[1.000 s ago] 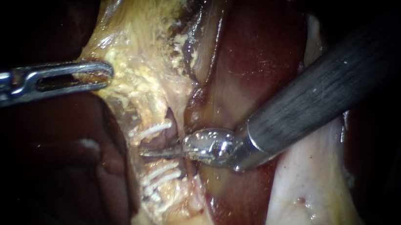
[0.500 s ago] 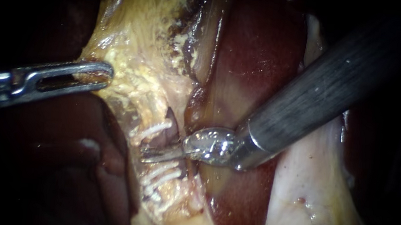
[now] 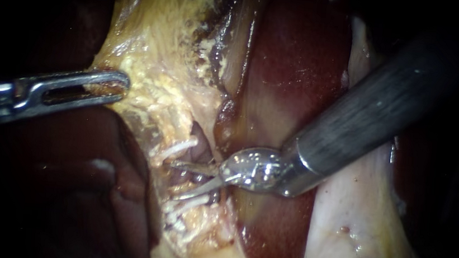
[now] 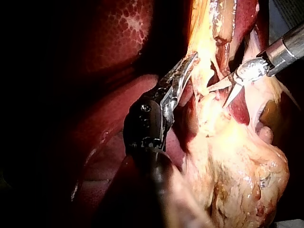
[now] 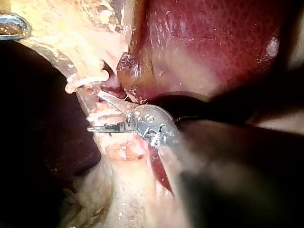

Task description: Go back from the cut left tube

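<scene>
My right instrument [image 3: 182, 179] comes in from the upper right, its two thin blades open. They straddle the gap in the left tube [image 3: 192, 170] between the upper white clip [image 3: 174, 149] and the lower white clips [image 3: 186, 201]. The right wrist view shows the right instrument [image 5: 95, 111] with its blades spread beside a clip [image 5: 88, 80]. My left instrument [image 3: 115, 85] holds the edge of the yellow fatty tissue [image 3: 156, 71], jaws shut on it. In the left wrist view the left instrument [image 4: 190, 61] grips that tissue, and the right instrument [image 4: 216, 98] lies just beyond.
Dark red liver [image 3: 297, 68] lies behind the right shaft and also fills the lower left [image 3: 83, 188]. Pale tissue [image 3: 355, 225] spreads under the right shaft. The right shaft [image 3: 371, 120] covers much of the upper right.
The right instrument's blades have gone from shut to wide open. Its tip has drawn back a little to the right from the clipped tube. The left instrument has not moved.
</scene>
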You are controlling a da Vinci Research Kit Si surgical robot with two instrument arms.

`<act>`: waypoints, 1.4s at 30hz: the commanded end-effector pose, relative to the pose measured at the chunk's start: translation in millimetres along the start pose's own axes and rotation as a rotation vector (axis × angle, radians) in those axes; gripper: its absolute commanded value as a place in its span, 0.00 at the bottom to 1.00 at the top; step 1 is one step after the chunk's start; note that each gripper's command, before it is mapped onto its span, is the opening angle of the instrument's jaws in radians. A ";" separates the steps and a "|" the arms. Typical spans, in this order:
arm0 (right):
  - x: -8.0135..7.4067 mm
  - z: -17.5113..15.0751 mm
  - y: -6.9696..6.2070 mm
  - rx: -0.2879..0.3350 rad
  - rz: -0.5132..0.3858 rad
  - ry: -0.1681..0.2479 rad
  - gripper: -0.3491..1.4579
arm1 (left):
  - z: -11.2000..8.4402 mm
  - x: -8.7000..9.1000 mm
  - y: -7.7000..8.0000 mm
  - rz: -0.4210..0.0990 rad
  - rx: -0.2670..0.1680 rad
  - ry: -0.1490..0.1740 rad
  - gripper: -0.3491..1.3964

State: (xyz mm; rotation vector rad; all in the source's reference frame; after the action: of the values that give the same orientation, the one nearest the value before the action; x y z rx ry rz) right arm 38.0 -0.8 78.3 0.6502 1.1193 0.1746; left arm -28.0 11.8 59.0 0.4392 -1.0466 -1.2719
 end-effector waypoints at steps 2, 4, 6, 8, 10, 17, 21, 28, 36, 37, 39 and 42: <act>0.4 -1.4 -0.3 -0.015 -0.034 0.003 0.89 | 0.1 0.1 0.2 0.000 0.001 -0.002 0.00; 0.8 -3.0 -0.7 -0.028 -0.062 0.004 0.91 | 0.1 0.1 0.3 0.000 0.001 -0.002 0.00; 1.1 -4.6 -1.0 -0.035 -0.093 0.004 0.93 | 0.2 0.1 0.3 0.001 0.001 -0.002 0.00; 1.2 -6.0 -1.2 -0.047 -0.121 0.004 0.95 | 0.2 0.2 0.4 0.001 0.000 0.000 0.00; 1.4 -7.7 -1.2 -0.075 -0.158 0.001 0.97 | 0.3 0.2 0.5 0.002 0.000 0.000 0.00; 2.8 -12.8 -0.8 -0.153 -0.261 -0.017 0.98 | 0.9 0.5 1.1 0.005 -0.007 0.008 0.00; 3.2 -14.7 -0.7 -0.180 -0.284 -0.027 0.98 | 2.4 1.0 1.5 0.009 -0.010 0.024 0.00; 3.0 -15.3 -0.5 -0.197 -0.286 -0.034 0.98 | 7.1 3.1 2.8 0.025 -0.017 0.072 0.00; 3.0 -15.3 -0.6 -0.197 -0.287 -0.034 0.98 | 10.5 4.7 3.0 0.016 -0.018 0.111 0.00; 3.0 -15.3 -0.6 -0.197 -0.287 -0.034 0.98 | 10.7 4.8 2.9 0.016 -0.016 0.112 0.00; 3.0 -15.3 -0.6 -0.197 -0.287 -0.034 0.98 | 10.7 4.8 2.8 0.016 -0.016 0.112 0.00; 3.0 -15.3 -0.6 -0.198 -0.287 -0.031 0.98 | 10.7 4.8 2.8 0.016 -0.016 0.112 0.00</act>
State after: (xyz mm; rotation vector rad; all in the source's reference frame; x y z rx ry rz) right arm 25.8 6.1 71.4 0.3111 1.1343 0.0274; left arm -35.6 11.0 68.3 0.4844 -0.9442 -1.2267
